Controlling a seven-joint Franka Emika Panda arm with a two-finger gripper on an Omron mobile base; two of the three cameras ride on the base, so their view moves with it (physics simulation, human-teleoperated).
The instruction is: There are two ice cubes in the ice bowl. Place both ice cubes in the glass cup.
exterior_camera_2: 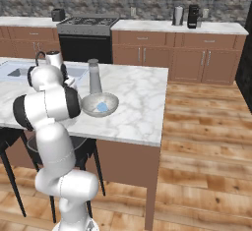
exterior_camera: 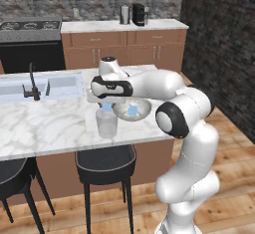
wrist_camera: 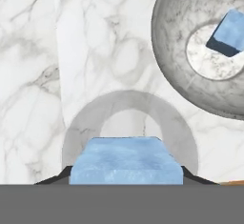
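My gripper (exterior_camera: pixel 105 105) is shut on a pale-blue ice cube (exterior_camera: pixel 106 107), holding it just above the clear glass cup (exterior_camera: pixel 106 124) on the marble counter. From the hand view, the held ice cube (wrist_camera: pixel 126 161) sits between the dark fingertips, right over the cup's round rim (wrist_camera: pixel 128 99). To the right of the cup stands the shiny grey ice bowl (exterior_camera: pixel 119 112), with the second ice cube (exterior_camera: pixel 132 110) lying inside it. The bowl (exterior_camera_2: pixel 88 104) and its cube (exterior_camera_2: pixel 102 107) also show beside my arm, and again in the hand view as the bowl (wrist_camera: pixel 181 61) and cube (wrist_camera: pixel 229 31).
A tall slim grey bottle (exterior_camera_2: pixel 94 77) stands just behind the bowl. A sink with a black faucet (exterior_camera: pixel 32 83) is set in the counter to the left. Black stools (exterior_camera: pixel 105 162) stand under the counter's near edge. The counter (exterior_camera_2: pixel 140 102) ends right of the bowl.
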